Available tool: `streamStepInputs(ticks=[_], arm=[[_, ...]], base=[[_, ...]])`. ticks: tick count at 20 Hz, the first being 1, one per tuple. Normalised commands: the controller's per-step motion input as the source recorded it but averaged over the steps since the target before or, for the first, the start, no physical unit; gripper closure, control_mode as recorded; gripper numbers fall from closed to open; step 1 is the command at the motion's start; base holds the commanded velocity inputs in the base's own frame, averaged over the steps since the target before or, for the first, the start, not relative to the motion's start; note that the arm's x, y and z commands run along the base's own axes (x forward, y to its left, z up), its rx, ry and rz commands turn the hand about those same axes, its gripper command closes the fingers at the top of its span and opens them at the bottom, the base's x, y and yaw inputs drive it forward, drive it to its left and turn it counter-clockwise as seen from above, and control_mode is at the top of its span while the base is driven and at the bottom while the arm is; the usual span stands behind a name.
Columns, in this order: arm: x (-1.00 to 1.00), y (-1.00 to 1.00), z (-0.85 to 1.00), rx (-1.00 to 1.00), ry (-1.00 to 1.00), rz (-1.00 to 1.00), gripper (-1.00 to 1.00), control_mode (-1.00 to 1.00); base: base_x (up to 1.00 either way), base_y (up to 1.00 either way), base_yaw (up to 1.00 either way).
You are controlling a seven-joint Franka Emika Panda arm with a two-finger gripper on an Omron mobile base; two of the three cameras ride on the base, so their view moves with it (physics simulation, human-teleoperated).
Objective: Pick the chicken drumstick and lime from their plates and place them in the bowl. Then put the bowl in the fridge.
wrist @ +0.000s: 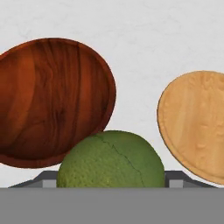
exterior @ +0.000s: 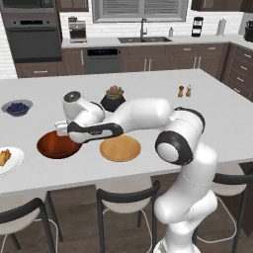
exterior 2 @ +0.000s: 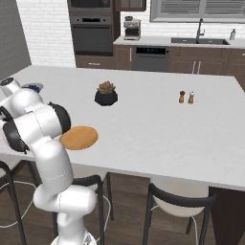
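Observation:
The dark green lime (wrist: 111, 159) sits large at the bottom of the hand view, with my gripper (exterior: 60, 129) shut on it. The gripper hovers over the right rim of the reddish-brown wooden bowl (exterior: 58, 145), which shows nothing inside (wrist: 50, 100). To the bowl's right lies the bare tan wood plate (exterior: 120, 148) (wrist: 197, 122) (exterior 2: 79, 137). The golden chicken drumstick (exterior: 4, 157) rests on the white plate (exterior: 15, 162) at the counter's left edge. The fridge is out of view.
A grey bowl of blueberries (exterior: 17, 107) stands at the back left. A black succulent pot (exterior: 113, 99) (exterior 2: 106, 94) sits behind my arm. Salt and pepper shakers (exterior: 184, 91) stand further right. Stools (exterior: 126, 197) line the counter's near edge.

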Motion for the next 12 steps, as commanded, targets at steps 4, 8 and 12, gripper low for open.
streamStepInputs(ticks=[4,8,12], arm=[[0.03,0.34,-0.17,0.0,0.0,-0.02,1.0,-1.0],[0.28,0.26,-0.36,0.0,0.0,0.0,1.0,-1.0],[0.31,0.04,-0.51,-0.01,0.0,0.0,1.0,-1.0]], base=[[0.0,0.0,0.0],[0.0,0.0,0.0],[0.0,0.0,0.0]])
